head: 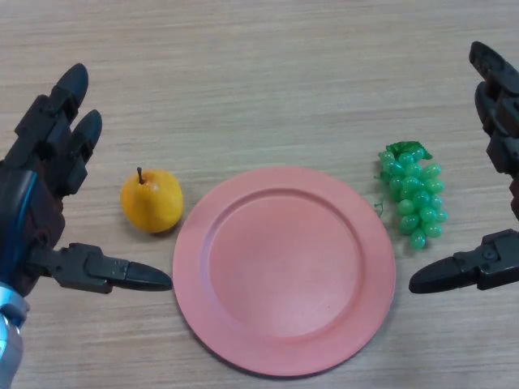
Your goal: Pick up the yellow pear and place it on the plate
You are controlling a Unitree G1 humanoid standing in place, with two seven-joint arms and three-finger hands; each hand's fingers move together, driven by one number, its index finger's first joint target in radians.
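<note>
- a yellow pear (pixel 152 201) sits upright on the wooden desk (pixel 259 73), toward its left edge, just beside the empty pink plate's (pixel 212 324) left rim.
- the left hand (pixel 36 203) flanks the pear, fingers spread and thumb out, touching nothing.
- the right hand (pixel 495 162) waits spread by the green grapes (pixel 413 198), near the right edge.
- a good grasp likely closes around the pear's wide belly, clear of the rim.

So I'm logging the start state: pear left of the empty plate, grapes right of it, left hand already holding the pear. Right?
Not quite: the head view shows the left hand open beside the pear, not holding it. The plate and grapes are as stated.
</note>
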